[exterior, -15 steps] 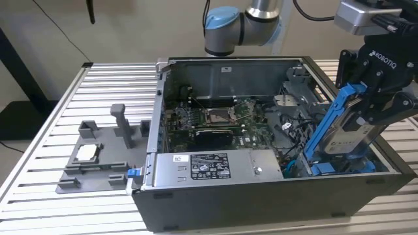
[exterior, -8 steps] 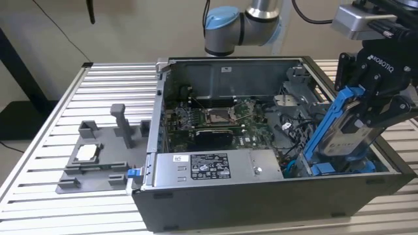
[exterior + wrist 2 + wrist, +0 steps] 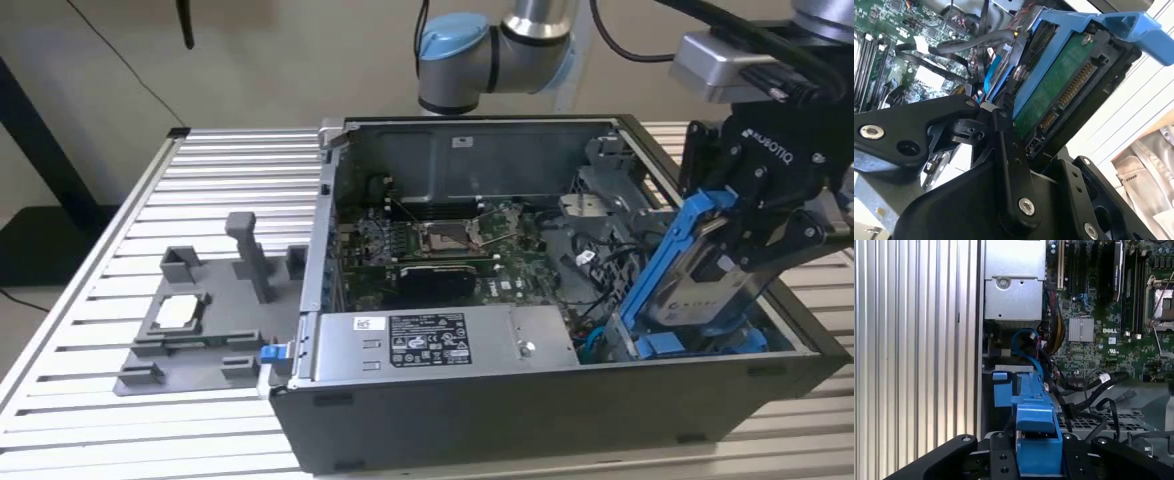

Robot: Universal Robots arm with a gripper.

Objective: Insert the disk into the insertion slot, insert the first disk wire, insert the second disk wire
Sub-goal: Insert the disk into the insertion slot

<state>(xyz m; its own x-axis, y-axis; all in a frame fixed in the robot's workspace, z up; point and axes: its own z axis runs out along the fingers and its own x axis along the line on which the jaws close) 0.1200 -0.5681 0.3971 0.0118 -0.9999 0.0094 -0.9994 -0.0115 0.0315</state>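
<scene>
Pincer (image 3: 738, 250) with disk (image 3: 690, 298) — at insertion slot (image 3: 694, 343)

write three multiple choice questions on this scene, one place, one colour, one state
1. Where is the grey fixture relative to the computer case?
A. inside it
B. on the table, at its exterior view's left
C. on top of it

2. What colour is the disk's carrier frame?
A. blue
B. red
C. yellow

3. How is the disk?
A. flat on the table
B. on the fixture
C. held tilted by the gripper over the case

Answers: 1 B, it stands on the slats outside the case; 2 A, blue rails edge the drive; 3 C, the gripper clamps it leaning.
</scene>
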